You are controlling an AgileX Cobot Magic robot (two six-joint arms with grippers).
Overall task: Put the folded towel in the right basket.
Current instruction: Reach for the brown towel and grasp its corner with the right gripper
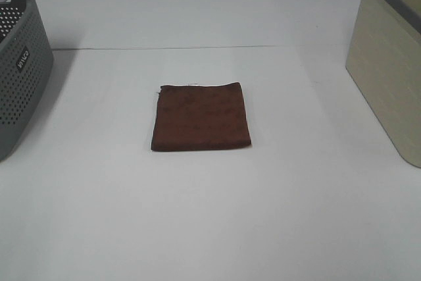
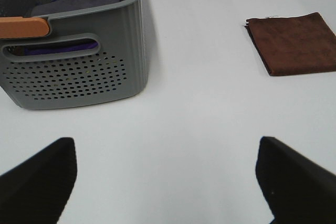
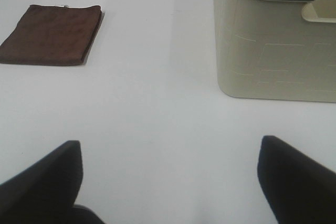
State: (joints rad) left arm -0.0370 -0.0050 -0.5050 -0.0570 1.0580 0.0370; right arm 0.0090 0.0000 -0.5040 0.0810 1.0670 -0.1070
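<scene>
The folded towel (image 1: 200, 116) is dark brown, flat and roughly square, and lies on the white table at its middle. It also shows in the left wrist view (image 2: 294, 43) and the right wrist view (image 3: 51, 34). The right basket (image 1: 391, 64) is a beige solid-walled bin with a dark grey rim at the right edge, also in the right wrist view (image 3: 275, 40). My left gripper (image 2: 168, 182) is open and empty, well short of the towel. My right gripper (image 3: 168, 182) is open and empty, between towel and basket, short of both. Neither gripper shows in the high view.
A grey perforated basket (image 1: 20, 70) with a small label stands at the left edge. In the left wrist view it (image 2: 73, 61) holds dark blue and grey cloth and has an orange piece at its rim. A seam line crosses the table behind the towel.
</scene>
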